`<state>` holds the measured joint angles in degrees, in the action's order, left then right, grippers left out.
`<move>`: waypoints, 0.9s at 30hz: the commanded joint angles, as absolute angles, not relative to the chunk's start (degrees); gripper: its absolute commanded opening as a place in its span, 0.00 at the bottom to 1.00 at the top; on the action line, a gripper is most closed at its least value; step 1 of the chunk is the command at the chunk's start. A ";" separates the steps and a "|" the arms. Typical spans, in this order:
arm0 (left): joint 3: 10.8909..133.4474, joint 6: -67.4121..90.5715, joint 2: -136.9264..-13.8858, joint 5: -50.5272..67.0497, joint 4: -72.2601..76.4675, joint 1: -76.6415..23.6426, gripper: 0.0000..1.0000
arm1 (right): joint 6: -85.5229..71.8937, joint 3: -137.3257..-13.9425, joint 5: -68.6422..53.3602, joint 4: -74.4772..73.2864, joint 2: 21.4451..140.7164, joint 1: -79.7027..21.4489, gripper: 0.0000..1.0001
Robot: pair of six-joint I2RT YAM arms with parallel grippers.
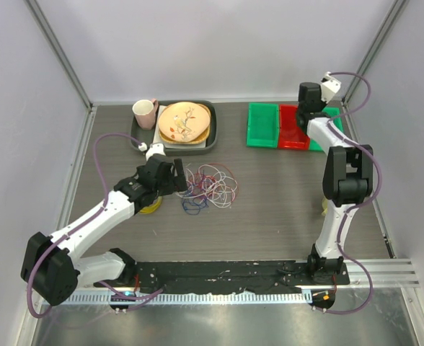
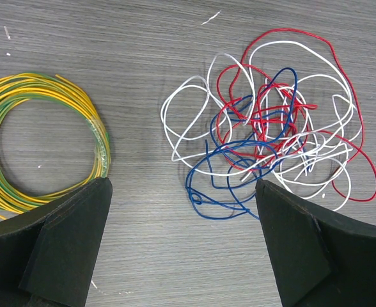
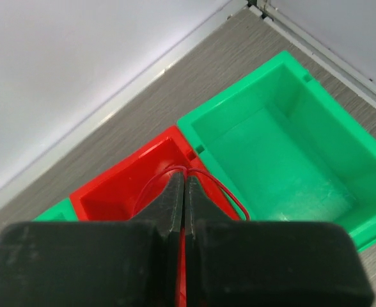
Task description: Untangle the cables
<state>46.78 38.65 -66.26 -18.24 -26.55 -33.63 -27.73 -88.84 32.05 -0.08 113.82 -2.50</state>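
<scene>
Cables (image 1: 210,186) (image 2: 268,121) in red, white and dark blue are seen in one tangled heap near the middle of the desk (image 1: 270,216), just in front of a dark tray (image 1: 215,138) on which plates (image 1: 185,122) and a pink mug (image 1: 145,112) are carried.

The left arm is folded outward at the near left. Its forearm is stretched diagonally toward the centre, and the wrist is held low. The left end effector (image 1: 174,176) (image 2: 181,204) is aimed at the heap's left edge with its fingers spread wide apart and nothing held between them. In the left wrist view, the dark blue loops are found between the two fingertips. A yellow-green wire coil (image 2: 22,96) lies apart from the heap, beside the other finger. Contact between the fingers and the wires cannot be determined.

The right arm is raised upright from its base, bent at the elbow and extended to the far right of the desk. The right end effector (image 1: 302,115) (image 3: 185,176) is pointed down over a red bin (image 1: 290,130) (image 3: 117,188). This bin is flanked by a green bin (image 1: 262,124) (image 3: 290,147) and by a second green one. Its fingers are pressed together, and a single red cable (image 3: 226,189) is pinched at their tips, with its thin loops spread above the red bin.
</scene>
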 commanded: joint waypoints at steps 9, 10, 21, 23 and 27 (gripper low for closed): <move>46.23 39.20 -65.30 -18.11 -25.23 -33.13 1.00 | -23.11 -95.18 41.58 -5.87 120.49 -9.40 0.01; 46.23 39.20 -65.39 -18.11 -25.22 -33.05 1.00 | -24.25 -95.71 38.96 -6.76 120.93 -9.40 0.01; 45.88 39.29 -64.51 -18.10 -25.40 -32.78 1.00 | -37.25 -93.78 31.21 -10.02 124.72 -6.86 0.07; 45.97 39.20 -64.60 -18.02 -25.40 -32.70 1.00 | -37.35 -93.95 30.06 -10.02 124.54 -6.59 0.11; 45.97 39.29 -65.13 -18.11 -25.23 -32.61 1.00 | -35.25 -94.22 29.97 -8.88 121.92 -6.42 0.22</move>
